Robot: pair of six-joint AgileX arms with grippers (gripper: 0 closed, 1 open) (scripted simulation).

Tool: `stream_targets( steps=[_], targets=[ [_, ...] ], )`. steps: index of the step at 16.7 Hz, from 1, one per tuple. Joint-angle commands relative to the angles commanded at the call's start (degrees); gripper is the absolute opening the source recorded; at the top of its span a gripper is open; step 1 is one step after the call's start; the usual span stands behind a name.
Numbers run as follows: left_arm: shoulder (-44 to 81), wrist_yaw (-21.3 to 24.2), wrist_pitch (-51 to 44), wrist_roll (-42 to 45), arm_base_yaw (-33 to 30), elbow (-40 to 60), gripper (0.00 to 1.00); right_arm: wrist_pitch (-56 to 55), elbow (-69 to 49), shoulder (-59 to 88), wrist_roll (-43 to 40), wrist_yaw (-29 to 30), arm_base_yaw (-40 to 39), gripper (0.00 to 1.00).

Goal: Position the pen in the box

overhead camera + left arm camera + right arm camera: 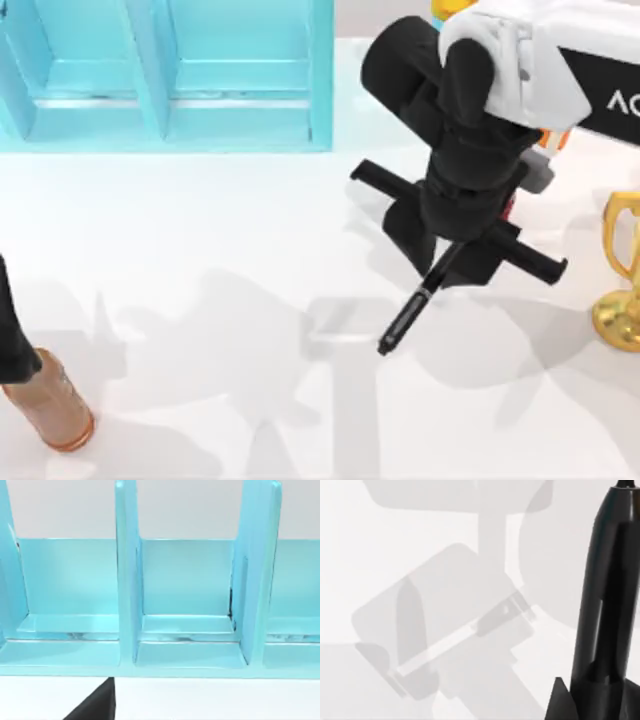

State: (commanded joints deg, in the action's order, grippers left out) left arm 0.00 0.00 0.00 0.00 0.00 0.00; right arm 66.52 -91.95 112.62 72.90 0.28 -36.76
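The slim black pen (408, 318) slants out below my right gripper (455, 262), which is shut on its upper end, right of the table's middle. Its tip hangs above the white table and casts a shadow to the left. In the right wrist view the pen (606, 585) rises as a dark shaft from between the fingers (560, 700). The light-blue box (322, 80), split by dividers, stands at the back left, well apart from the pen. The left wrist view looks into the box (127, 605) compartments. My left arm (12, 335) is parked at the left edge.
A brown bottle (55, 410) stands at the front left beside my left arm. A gold trophy (620, 290) stands at the right edge. Something orange (553, 140) peeks out behind my right arm. White table (200, 260) lies open between box and pen.
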Motion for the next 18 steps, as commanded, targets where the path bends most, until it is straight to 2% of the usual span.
stream_targets(
  steps=[3,6,12,18],
  targets=[
    [0.0,0.0,0.0,0.0,0.0,0.0,1.0,-0.9,-3.4,-2.4,-1.6,-0.3,3.1,0.0],
    [0.0,0.0,0.0,0.0,0.0,0.0,1.0,-1.5,-9.2,-5.7,-4.9,-0.3,11.0,0.0],
    [0.0,0.0,0.0,0.0,0.0,0.0,1.0,1.5,-14.6,-5.6,-13.0,2.3,36.9,0.0],
    [0.0,0.0,0.0,0.0,0.0,0.0,1.0,6.7,-9.7,-1.8,-17.0,2.6,61.0,0.0]
  ],
)
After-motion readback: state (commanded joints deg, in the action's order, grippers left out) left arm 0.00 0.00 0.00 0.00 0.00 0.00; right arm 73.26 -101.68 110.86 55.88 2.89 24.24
